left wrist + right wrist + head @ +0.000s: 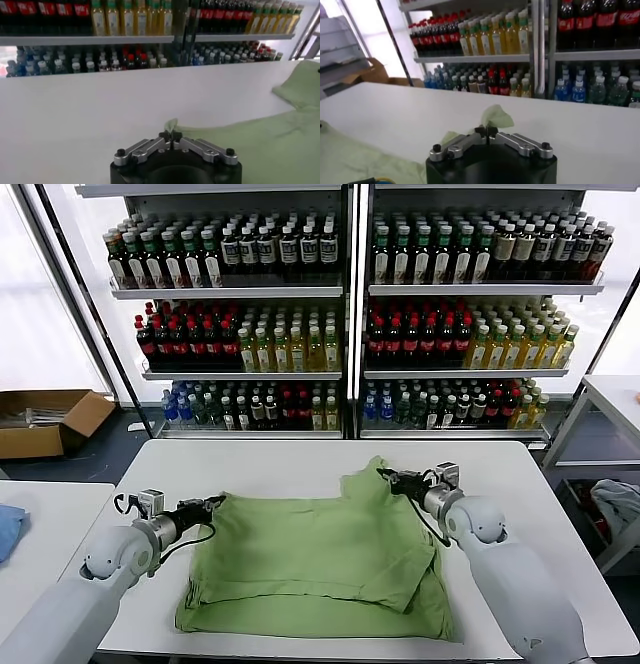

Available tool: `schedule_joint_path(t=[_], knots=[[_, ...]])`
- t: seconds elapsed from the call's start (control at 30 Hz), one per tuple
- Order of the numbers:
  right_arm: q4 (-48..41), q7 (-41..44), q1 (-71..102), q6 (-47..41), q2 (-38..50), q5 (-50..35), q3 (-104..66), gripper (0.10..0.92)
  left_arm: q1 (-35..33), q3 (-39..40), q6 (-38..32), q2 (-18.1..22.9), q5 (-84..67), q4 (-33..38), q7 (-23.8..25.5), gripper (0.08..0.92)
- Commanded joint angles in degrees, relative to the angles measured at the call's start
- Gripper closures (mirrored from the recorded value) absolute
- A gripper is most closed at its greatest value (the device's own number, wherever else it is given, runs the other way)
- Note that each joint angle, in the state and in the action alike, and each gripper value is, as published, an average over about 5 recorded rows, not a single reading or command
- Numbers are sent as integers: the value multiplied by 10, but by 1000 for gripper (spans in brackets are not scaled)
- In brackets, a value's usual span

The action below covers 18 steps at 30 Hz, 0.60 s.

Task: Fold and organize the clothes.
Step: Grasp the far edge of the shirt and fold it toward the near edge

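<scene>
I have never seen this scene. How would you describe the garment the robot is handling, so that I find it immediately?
In front of the bottle shelves stands a white table. On it lies the green shirt, spread flat, the left gripper and the right gripper each shut on a far corner. It is the only cloth on this table; the blue cloth lies on another.
</scene>
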<state>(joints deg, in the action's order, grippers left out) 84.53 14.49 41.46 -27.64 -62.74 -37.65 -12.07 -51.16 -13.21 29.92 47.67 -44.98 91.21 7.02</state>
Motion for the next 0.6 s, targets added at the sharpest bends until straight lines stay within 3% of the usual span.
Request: schedule_joint_path(t=[0.03,0.6], knots=[[155,-11,113,-2,21,-41,-78,920,-104,-92,-3,-16,-4,137,-16,913],[364,-22,443,18,9,1,-228,920,-345,-218,6,-11,68,272,-8,913]])
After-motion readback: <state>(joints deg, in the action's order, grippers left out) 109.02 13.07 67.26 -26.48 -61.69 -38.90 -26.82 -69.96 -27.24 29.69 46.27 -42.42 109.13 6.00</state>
